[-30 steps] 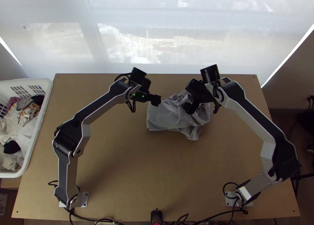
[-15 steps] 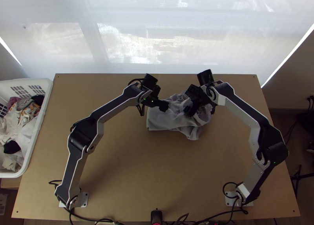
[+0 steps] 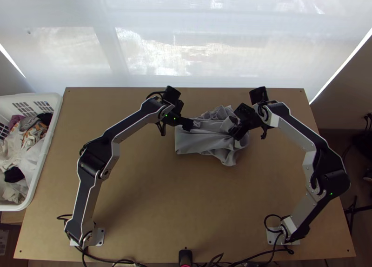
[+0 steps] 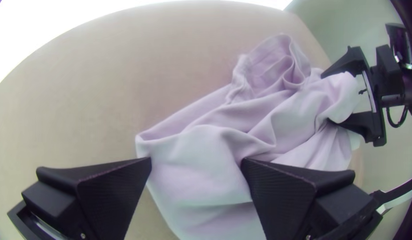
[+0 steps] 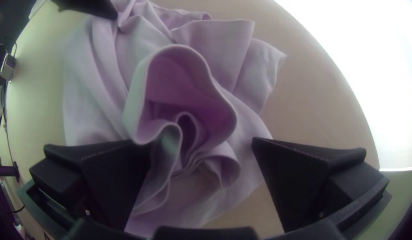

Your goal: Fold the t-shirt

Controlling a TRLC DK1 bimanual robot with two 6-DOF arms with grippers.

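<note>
My left gripper (image 3: 189, 125) is at the upper left part of the bunched grey t-shirt (image 3: 200, 142); my right gripper (image 3: 235, 133) is over its right part. In the left wrist view my left gripper (image 4: 196, 161) has its fingers wide apart, with a corner of the t-shirt (image 4: 201, 178) between them. The right wrist view has my right gripper (image 5: 201, 142) open around upright, curled folds of the t-shirt (image 5: 103, 84). The cloth lies crumpled at its right and flatter at its left.
A white laundry basket (image 3: 49, 141) with several garments stands at the left edge of the wooden table (image 3: 186, 197). A small black device (image 3: 185, 256) sits at the near edge, among cables. A pale curtain (image 3: 153, 48) hangs behind the far edge.
My left gripper first moved right over the t-shirt, then slightly back left. My right gripper has shifted to the right and a little nearer the table's front.
</note>
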